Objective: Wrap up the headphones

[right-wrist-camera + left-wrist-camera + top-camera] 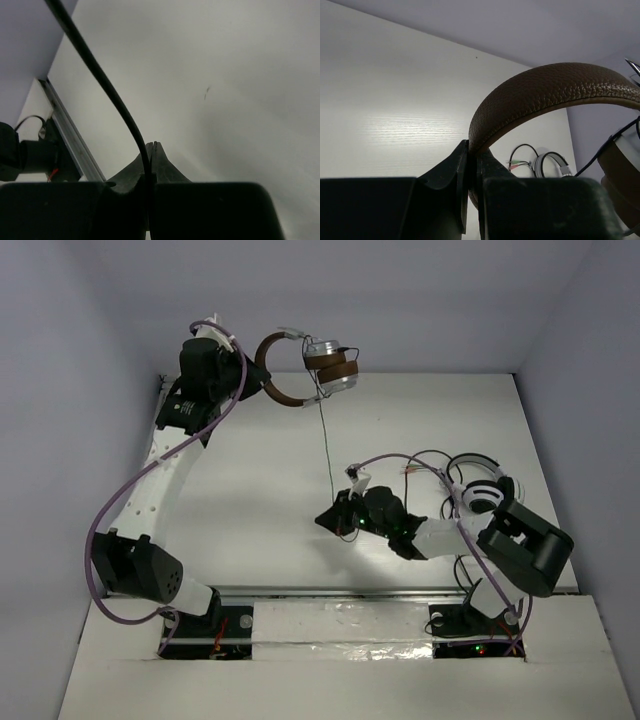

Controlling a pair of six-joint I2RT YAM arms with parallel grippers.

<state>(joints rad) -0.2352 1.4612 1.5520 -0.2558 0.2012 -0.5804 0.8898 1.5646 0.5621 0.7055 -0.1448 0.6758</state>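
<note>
The headphones [305, 365] have a brown leather headband [545, 92], brown pads and silver cups [330, 362]. My left gripper [250, 380] is shut on the headband [272, 388] and holds the headphones in the air above the table's far edge. In the left wrist view my left gripper [472, 155] clamps the band. The thin black cable [328, 445] hangs from the cups down to my right gripper [333, 521], which is shut on it low over the table's middle. In the right wrist view the cable [107, 85] runs into the closed right gripper [152, 147].
White-and-black headphones [480, 485] with a looped black cable and coloured plugs [410, 472] lie on the table at the right, behind my right arm; they also show in the left wrist view [551, 162]. A metal rail [72, 132] runs along the table's near edge.
</note>
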